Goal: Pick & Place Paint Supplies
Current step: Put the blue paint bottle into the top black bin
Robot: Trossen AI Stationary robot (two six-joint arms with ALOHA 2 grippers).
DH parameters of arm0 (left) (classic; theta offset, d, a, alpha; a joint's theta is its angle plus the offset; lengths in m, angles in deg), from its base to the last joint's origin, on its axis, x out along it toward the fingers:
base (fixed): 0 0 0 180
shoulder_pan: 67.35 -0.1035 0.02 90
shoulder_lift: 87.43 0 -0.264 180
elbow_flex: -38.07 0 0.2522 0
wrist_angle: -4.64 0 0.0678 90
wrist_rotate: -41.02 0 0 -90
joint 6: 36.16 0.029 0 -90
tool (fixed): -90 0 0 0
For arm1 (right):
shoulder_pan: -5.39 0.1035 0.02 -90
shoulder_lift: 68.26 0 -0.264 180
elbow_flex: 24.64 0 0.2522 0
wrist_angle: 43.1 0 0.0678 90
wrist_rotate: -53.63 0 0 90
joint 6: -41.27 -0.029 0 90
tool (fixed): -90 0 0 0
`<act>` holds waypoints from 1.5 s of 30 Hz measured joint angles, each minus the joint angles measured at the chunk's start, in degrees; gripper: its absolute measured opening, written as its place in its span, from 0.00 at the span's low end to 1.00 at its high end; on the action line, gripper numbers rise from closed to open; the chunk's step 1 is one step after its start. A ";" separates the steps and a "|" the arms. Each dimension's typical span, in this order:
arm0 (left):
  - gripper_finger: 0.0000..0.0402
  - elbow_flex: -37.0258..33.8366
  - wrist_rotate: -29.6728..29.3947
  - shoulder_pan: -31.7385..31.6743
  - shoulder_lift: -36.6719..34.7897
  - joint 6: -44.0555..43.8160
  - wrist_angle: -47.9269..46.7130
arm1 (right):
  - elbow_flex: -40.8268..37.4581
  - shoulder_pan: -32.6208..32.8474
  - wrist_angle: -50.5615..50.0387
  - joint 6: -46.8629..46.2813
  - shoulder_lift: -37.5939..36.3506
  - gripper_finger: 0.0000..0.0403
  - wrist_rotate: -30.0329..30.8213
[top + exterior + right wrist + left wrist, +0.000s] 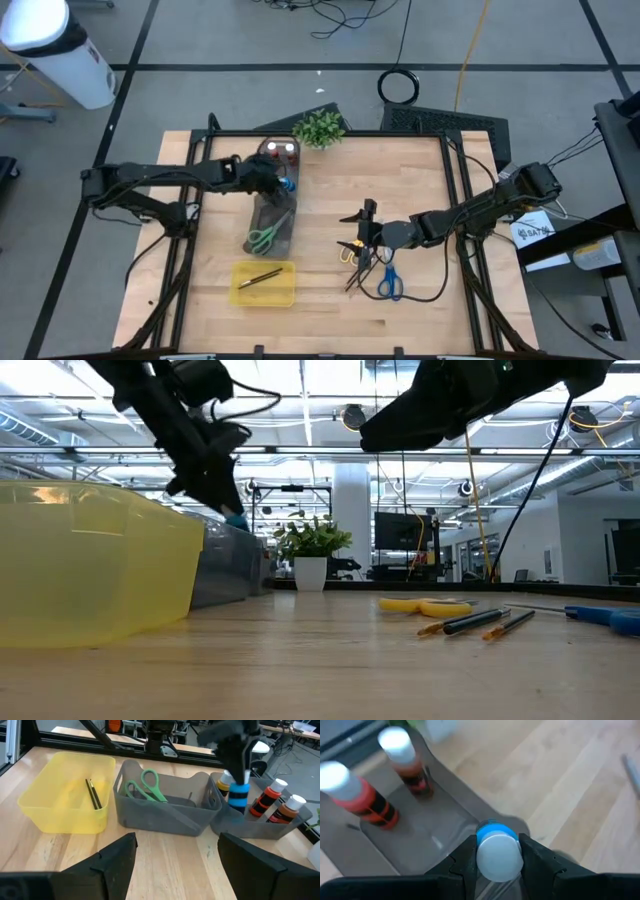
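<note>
1. The bench (420, 180) lies bare between the grey organiser tray (272, 215) and the loose supplies, wide enough for a pass.
2. The left gripper (283, 183), fingers clamped on a blue-banded bottle (239, 795), blocks the organiser's middle compartment.
3. Two white-capped bottles (281, 150) fill its far end; green scissors (266, 236) its near end.
4. The yellow tray (263, 284) holds two brushes (259, 278); room beside them.
5. The right gripper (358, 228), fingers spread, hangs over yellow scissors (348, 254), brushes (358, 272) and blue scissors (389, 282).

1. A grey organiser tray (165, 815) sits mid-table, green-handled scissors (145, 787) propped inside.
2. Just beside it, a yellow tray (65, 810) holds two thin dark brushes (93, 794).
3. Above the organiser's far end, the left gripper (235, 762) clasps a blue-banded paint bottle (239, 795), near two white-capped bottles (280, 802).
</note>
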 joint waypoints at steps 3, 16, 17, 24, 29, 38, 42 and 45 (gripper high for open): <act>0.30 0.00 0.03 0.37 1.85 -0.47 -0.01 | 0.00 0.00 0.31 0.00 0.00 0.66 0.00; 0.30 0.11 0.60 0.83 5.21 -1.86 1.08 | 0.00 -0.02 1.14 0.20 0.02 0.66 0.01; 0.30 0.11 0.77 0.80 5.74 -1.87 1.49 | 0.00 -0.02 1.15 0.20 0.02 0.66 0.00; 0.30 0.31 0.61 0.58 8.33 -1.95 3.09 | 0.00 -0.35 1.13 0.09 0.02 0.65 0.02; 0.37 0.14 0.91 0.61 8.48 -1.60 5.13 | 0.00 -0.35 1.11 0.04 0.02 0.66 0.02; 0.79 0.04 2.11 0.69 8.46 -1.58 6.31 | 0.00 -0.35 0.79 0.00 0.02 0.66 0.02; 0.88 -0.02 3.12 0.69 6.85 -2.70 6.54 | 0.00 -0.26 0.38 -0.68 0.02 0.65 0.00; 0.92 -0.02 6.96 0.69 4.80 -3.34 6.97 | 0.00 -0.24 0.13 -0.37 0.02 0.65 -0.01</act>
